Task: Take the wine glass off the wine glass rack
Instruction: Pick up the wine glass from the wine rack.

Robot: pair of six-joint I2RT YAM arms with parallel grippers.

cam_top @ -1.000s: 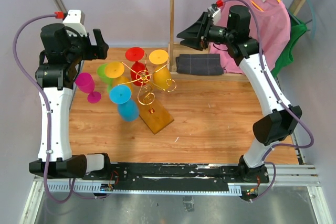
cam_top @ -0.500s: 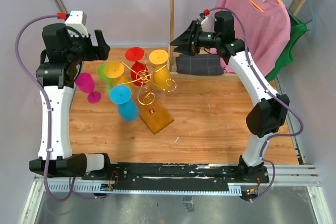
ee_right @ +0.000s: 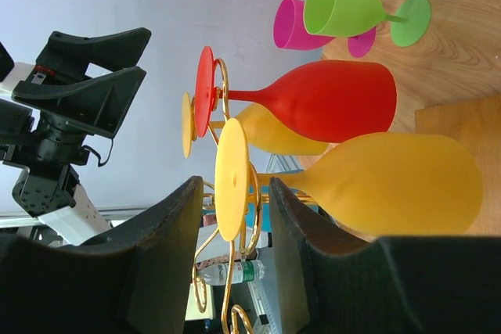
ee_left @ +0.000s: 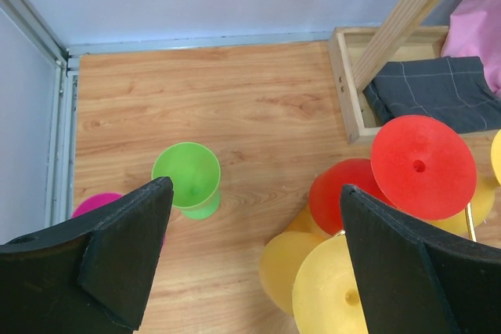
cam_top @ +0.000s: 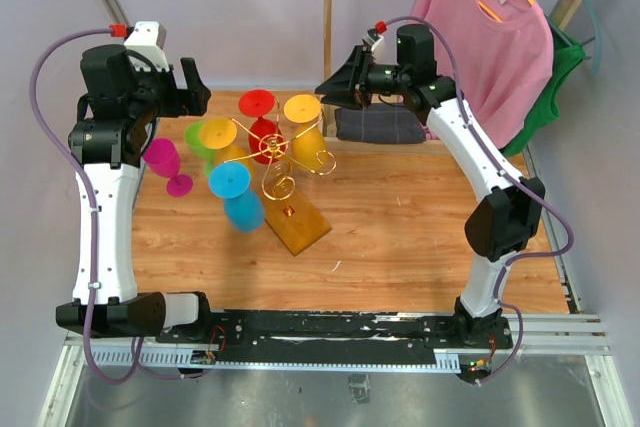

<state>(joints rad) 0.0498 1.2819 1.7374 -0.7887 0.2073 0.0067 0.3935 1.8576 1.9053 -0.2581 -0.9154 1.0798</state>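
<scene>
The right gripper [ee_right: 231, 260] has its fingers partly apart, with nothing between them yet — it is lined up on the foot of the orange-yellow wine glass [ee_right: 391, 185], which hangs upside down on the gold wine glass rack [cam_top: 280, 162]. If it shuts crooked, the thin foot could slip out, or a bump could knock the red glass [ee_right: 329, 101] just beside it loose. The left gripper [ee_left: 250, 263] waits spread wide off to the left of the rack.

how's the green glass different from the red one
The green glass stands upright on the table, off the rack; the red glass hangs upside down from the gold rack. Green's bowl opens upward; red's foot is on top. Both are coloured stemmed glasses.
</scene>
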